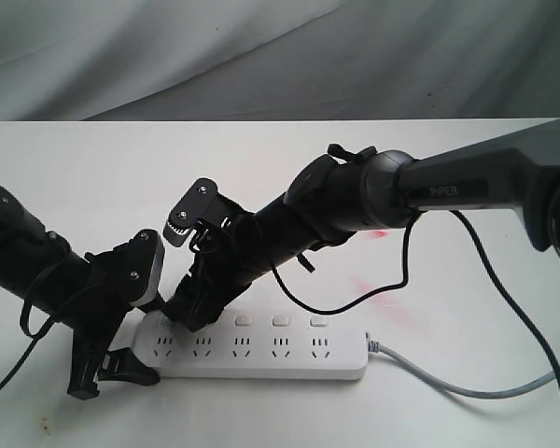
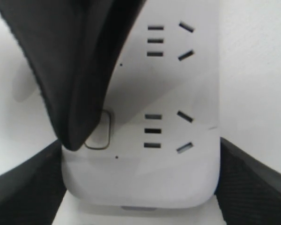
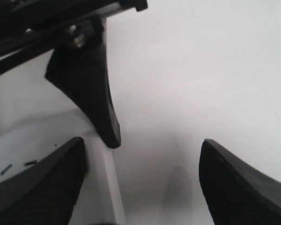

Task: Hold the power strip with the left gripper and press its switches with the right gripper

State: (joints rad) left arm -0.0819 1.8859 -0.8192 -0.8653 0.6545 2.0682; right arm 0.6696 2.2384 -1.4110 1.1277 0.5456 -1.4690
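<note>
The white power strip (image 1: 289, 359) lies along the table's front edge, its grey cord (image 1: 448, 378) trailing right. My left gripper (image 1: 138, 327) is shut on the strip's left end (image 2: 140, 183), with one finger (image 2: 23, 187) on each long side. The right gripper (image 1: 177, 275), on the PIPER arm, reaches across and stands open (image 3: 143, 183). One of its fingers (image 2: 75, 93) comes down with its tip over the edge of the end switch (image 2: 102, 136); the other finger (image 3: 248, 183) hangs over bare table beyond the strip. Three more switches (image 1: 280, 320) show uncovered.
The white table (image 1: 463, 258) has a faint red stain (image 1: 369, 285) behind the strip. A black cable (image 1: 504, 308) loops down from the right arm on the right side. Grey cloth (image 1: 261, 56) hangs at the back.
</note>
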